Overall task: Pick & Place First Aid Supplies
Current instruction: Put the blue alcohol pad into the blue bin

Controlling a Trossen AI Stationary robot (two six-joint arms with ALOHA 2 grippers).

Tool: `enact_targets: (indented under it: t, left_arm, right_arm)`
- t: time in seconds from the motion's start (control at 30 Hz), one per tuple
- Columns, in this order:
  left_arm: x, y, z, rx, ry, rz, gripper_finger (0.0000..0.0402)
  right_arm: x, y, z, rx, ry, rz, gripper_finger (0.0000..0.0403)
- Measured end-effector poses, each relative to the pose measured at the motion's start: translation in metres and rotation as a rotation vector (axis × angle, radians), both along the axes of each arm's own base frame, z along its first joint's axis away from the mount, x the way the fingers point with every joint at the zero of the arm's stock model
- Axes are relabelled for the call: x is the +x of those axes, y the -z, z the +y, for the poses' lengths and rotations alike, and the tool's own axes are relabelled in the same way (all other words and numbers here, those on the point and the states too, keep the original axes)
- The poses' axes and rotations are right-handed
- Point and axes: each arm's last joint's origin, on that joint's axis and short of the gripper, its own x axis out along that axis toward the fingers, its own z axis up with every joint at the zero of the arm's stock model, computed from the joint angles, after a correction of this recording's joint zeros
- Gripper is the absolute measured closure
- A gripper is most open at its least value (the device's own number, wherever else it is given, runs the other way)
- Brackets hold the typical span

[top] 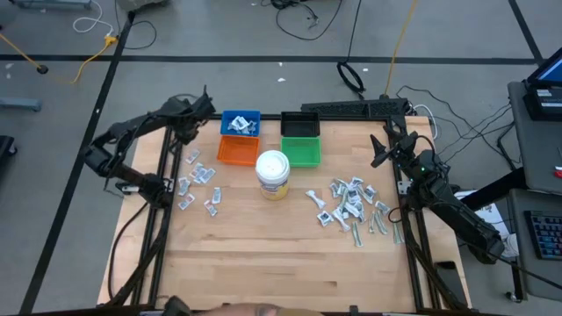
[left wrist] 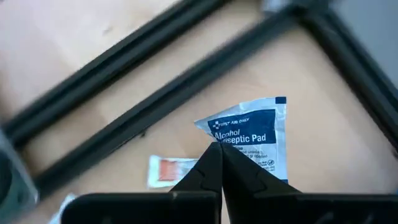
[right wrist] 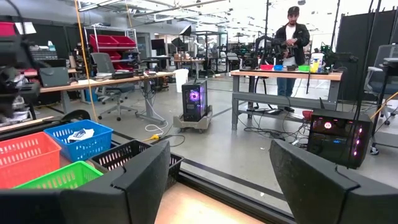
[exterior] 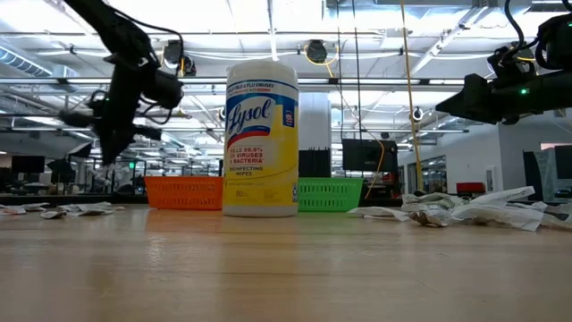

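Risk: your left gripper (left wrist: 219,149) pinched only the corner of the alcohol pad (left wrist: 256,138). I judged the hold thin; a fast swing toward the bins could shake the pad loose.
Risk, cause two: the pad hung off the fingertips at a tilt, so it could catch a bin wall on the way in.
Risk, drop: if it fell, it would likely land among the other packets (top: 198,182) below and cost you a regrasp.
Left hand: clenched, fingertips met on the pad's edge, raised above the table's left side near the frame bars.
Pad to hand: touching the tips, most of it beyond them and to one side, printed face toward the wrist camera.
Orange packet (left wrist: 171,171): lay on the wood below and beside your fingers, apart from them.
Blue bin (top: 240,122): ahead of the left hand, already held a few packets; orange bin (top: 237,150) just nearer.
Right hand (top: 383,146): released, jaws wide, holding nothing, parked high at the table's far right edge.
Right pile (top: 351,206): supplies lay near and below your right hand, untouched by it.
Jar (top: 273,173): stood between the two piles, clear of both hands.
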Motion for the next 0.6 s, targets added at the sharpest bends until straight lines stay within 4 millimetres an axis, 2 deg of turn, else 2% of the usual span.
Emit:
enact_targets:
  t: [0.13,0.4,0.6]
  left_arm:
    - [0.013,-0.010,0.022,-0.045,0.204,0.015,0.0400]
    - [0.055,-0.027,0.074,-0.107,0.551,-0.051,0.0401]
    - [0.091,-0.032,0.102,-0.169,0.718,-0.105,0.0401]
  right_arm:
    - [0.000,0.000,0.000,0.000,0.000,0.000,0.0130]
    - [0.000,0.000,0.000,0.000,0.000,0.000,0.0131]
    - [0.000,0.000,0.000,0.000,0.000,0.000,0.0132]
